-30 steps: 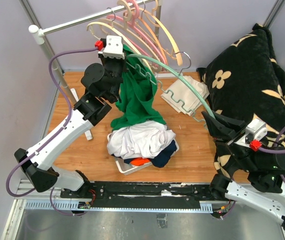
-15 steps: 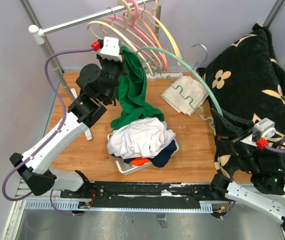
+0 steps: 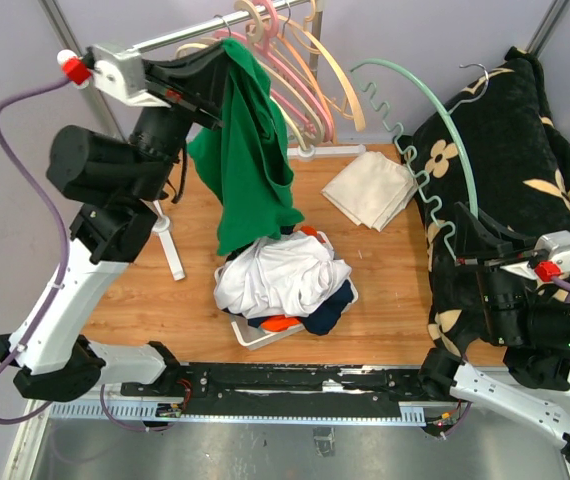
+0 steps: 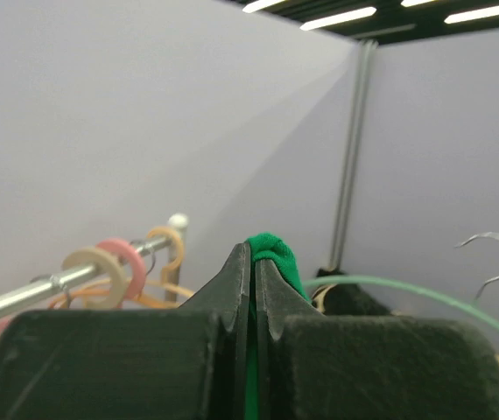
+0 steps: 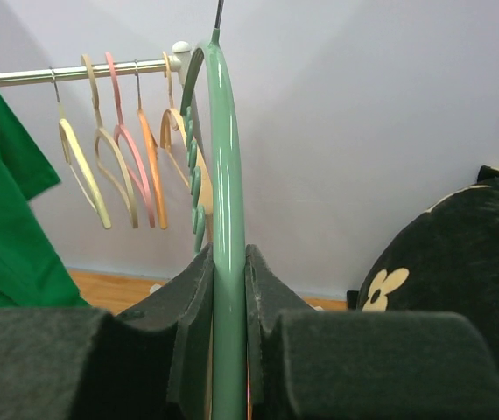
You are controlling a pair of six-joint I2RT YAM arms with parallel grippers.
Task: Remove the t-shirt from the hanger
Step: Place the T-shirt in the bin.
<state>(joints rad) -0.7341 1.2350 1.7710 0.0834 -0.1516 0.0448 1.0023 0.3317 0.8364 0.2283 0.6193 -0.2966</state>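
The green t-shirt hangs free from my left gripper, which is raised high near the clothes rail and shut on a fold of the cloth. The pale green hanger is bare and apart from the shirt, held up at the right. My right gripper is shut on the hanger's arm. The hanger's metal hook points toward the back right. The shirt's lower edge dangles just above the laundry pile.
A rail at the back carries several pink, yellow and orange hangers. A white basket heaped with clothes sits mid-table. A folded beige cloth lies behind it. A black floral cushion fills the right side.
My left gripper rose up and left with the green t-shirt, pulling it off the hanger. My right gripper swung the hanger right and upright, away from the shirt.
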